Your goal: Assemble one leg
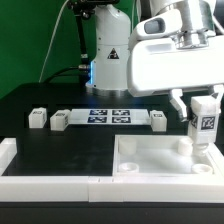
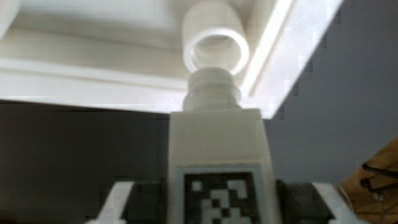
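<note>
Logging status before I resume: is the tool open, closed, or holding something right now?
Tool: closed, holding the leg upright over a corner of the tabletop.

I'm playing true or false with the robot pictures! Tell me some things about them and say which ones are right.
1. The gripper is holding the leg. True.
2. The leg is lying flat on the table. False: it stands upright in the gripper, over a corner of the tabletop.
3. Other small white parts sit on the table in a row with the marker board. True.
4. The marker board is up in the air. False: it lies flat on the table.
5. In the wrist view, the leg's tip points toward a round socket. True.
</note>
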You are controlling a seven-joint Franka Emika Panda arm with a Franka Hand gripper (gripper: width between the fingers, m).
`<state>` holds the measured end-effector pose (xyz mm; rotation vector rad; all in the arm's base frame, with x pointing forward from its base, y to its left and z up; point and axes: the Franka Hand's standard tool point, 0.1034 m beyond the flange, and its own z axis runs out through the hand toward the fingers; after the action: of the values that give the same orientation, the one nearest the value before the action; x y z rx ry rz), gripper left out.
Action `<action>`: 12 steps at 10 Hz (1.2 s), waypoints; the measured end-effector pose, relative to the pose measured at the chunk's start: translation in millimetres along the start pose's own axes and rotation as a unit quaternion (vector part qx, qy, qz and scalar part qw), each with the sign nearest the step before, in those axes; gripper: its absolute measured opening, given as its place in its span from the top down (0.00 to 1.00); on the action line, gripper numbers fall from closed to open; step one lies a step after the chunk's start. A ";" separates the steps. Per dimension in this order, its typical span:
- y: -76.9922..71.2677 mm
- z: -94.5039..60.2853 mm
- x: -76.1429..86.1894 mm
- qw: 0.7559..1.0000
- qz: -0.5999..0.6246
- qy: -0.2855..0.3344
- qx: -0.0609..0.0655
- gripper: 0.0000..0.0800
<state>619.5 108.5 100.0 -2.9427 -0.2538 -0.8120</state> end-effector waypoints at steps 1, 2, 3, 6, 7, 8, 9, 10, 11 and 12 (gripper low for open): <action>0.4 3.3 -3.3 1.000 0.001 0.001 -0.001 0.64; 1.5 7.0 -5.3 1.000 0.001 0.022 -0.005 0.64; 0.4 10.7 -9.6 1.000 0.001 0.016 -0.004 0.64; -2.5 14.3 -9.1 1.000 -0.001 0.016 -0.002 0.64; -2.8 15.1 -8.1 1.000 -0.001 0.019 -0.002 0.64; -3.1 15.5 -7.6 1.000 -0.001 0.021 -0.003 0.64; -3.3 16.1 -7.0 1.000 -0.001 0.027 -0.003 0.64; -4.0 17.7 -7.8 1.000 -0.002 0.031 -0.004 0.64; -4.7 21.9 -13.1 1.000 -0.002 0.026 -0.003 0.64; -5.7 24.9 -16.4 1.000 -0.002 0.023 -0.003 0.64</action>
<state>617.2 114.8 70.4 -2.9245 -0.2546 -0.8820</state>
